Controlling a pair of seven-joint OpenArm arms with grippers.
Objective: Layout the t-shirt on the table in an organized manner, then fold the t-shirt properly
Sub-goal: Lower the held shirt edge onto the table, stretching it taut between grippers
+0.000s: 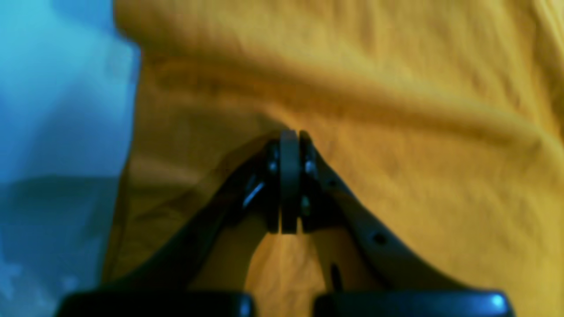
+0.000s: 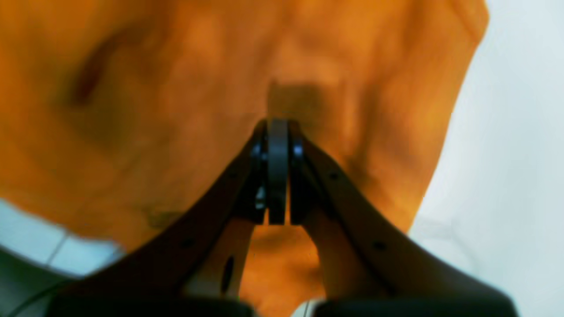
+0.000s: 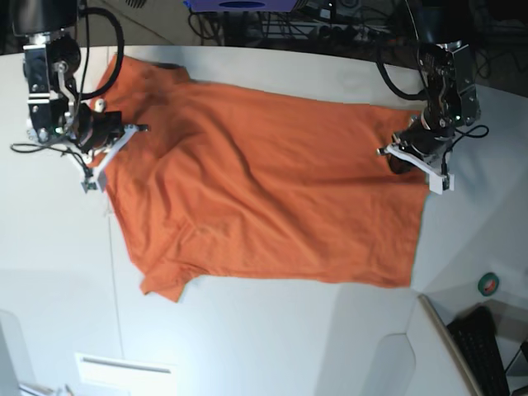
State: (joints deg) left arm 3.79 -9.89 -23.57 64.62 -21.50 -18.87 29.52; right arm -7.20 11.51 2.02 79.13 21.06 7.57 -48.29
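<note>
On the white tabletop [image 3: 247, 330] the shirt [image 3: 264, 190] lies spread flat, long axis running left-right across base view. Neck/collar end is at view-left, hem at view-right; one sleeve sticks toward the near edge at lower left, the other toward the far edge at upper left. Cloth has soft wrinkles, esp. near the shoulders.

R pincer [image 3: 140, 128], at view-left, sits at the shoulder/collar area w/ jaws pressed together; wrist view shows its tips [image 2: 277, 127] down on orange cloth, but a pinch can't be told.

L pincer [image 3: 385, 150], at view-right, is at the hem edge, jaws pressed together; wrist view has tips [image 1: 291, 136] against a fold of fabric, grip unclear.
</note>
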